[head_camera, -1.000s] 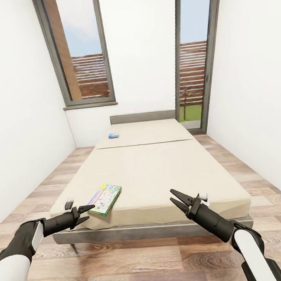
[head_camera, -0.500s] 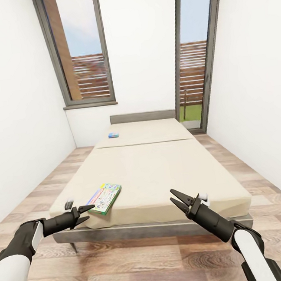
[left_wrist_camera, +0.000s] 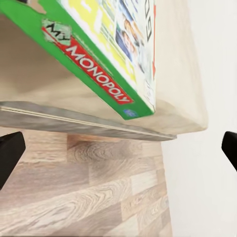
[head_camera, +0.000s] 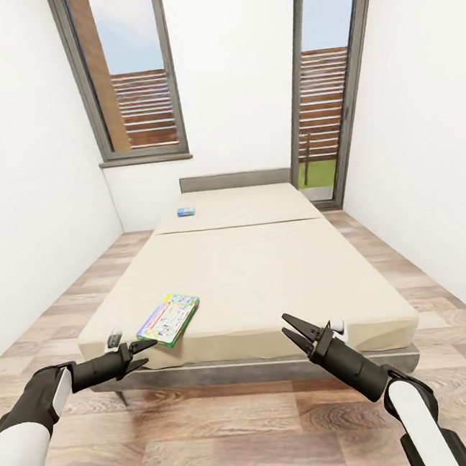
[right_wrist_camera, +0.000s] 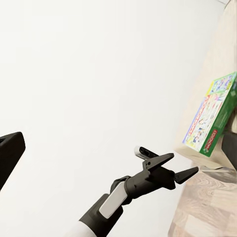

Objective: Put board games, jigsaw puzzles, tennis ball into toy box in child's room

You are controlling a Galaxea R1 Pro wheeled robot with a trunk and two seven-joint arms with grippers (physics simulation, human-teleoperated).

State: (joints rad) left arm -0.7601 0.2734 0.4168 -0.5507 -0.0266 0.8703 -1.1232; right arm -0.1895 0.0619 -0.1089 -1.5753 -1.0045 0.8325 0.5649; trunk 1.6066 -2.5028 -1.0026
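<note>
L hand [head_camera: 149, 347] open just beside board game [head_camera: 168, 318] on bed [head_camera: 266, 272]

Bright, even daylight pours through the windows [head_camera: 136, 77]; white walls [head_camera: 32, 183] nearly wash out (soft render blur throughout), with faint shadow under the bed [head_camera: 256, 370].

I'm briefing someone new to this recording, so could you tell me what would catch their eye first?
The wide beige bed between white walls, with a large green Monopoly board game at its near left corner and a small blue board game near the headboard. In front, the left gripper and right gripper hang open, the left one beside the Monopoly box.
</note>
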